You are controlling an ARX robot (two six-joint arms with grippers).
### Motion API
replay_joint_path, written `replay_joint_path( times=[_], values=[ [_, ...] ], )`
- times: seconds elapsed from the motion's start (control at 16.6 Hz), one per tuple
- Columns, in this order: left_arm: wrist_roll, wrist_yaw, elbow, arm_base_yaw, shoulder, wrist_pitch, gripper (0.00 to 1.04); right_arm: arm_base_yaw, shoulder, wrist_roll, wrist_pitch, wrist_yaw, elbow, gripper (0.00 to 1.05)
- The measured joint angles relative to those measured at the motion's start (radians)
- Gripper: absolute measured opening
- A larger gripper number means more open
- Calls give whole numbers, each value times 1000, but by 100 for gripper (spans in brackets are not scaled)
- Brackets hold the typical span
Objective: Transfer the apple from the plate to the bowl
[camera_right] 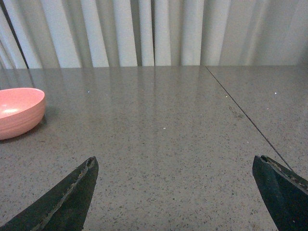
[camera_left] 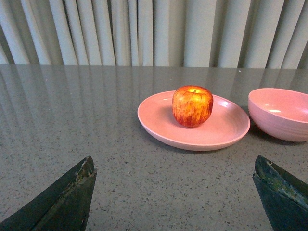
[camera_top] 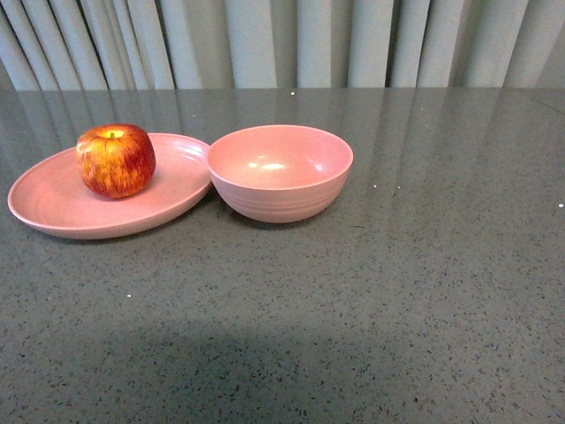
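Note:
The red apple (camera_top: pixel 116 160) with a yellow stem dip stands upright on the shallow pink plate (camera_top: pixel 53 199) at the left of the grey table. The deep pink bowl (camera_top: pixel 280 172) is empty and sits right of the plate, touching its rim. Neither arm shows in the front view. In the left wrist view the apple (camera_left: pixel 192 106) sits on the plate (camera_left: pixel 159 115) ahead, the bowl (camera_left: pixel 281 113) beside it; my left gripper (camera_left: pixel 175 166) is open and empty, short of the plate. My right gripper (camera_right: pixel 175 166) is open and empty over bare table, the bowl (camera_right: pixel 17 111) off to one side.
The table is grey speckled stone (camera_top: pixel 397 291). A pleated pale curtain (camera_top: pixel 282 40) hangs behind its far edge. A thin seam (camera_right: pixel 245 113) runs across the tabletop in the right wrist view.

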Motion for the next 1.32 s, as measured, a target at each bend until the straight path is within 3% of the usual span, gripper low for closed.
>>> replay_joint_path(
  times=[0.72, 0.78, 0.9, 0.96, 1.2, 1.32],
  values=[
    [-1, -3, 0, 0, 1, -5, 98, 0, 0, 0, 0, 0, 0, 98],
    [-9, -26, 11, -10, 10, -49, 98, 0, 0, 0, 0, 0, 0, 98],
    [-66, -189, 118, -79, 175, -286, 98, 0, 0, 0, 0, 0, 0, 98],
    [-74, -214, 125, -82, 187, -314, 98, 0, 0, 0, 1, 0, 0, 98],
    [-90, -195, 180, -82, 221, -240, 98, 0, 0, 0, 0, 0, 0, 98],
    [-85, -131, 210, -68, 325, -143, 98, 0, 0, 0, 0, 0, 0, 98]
  ],
)
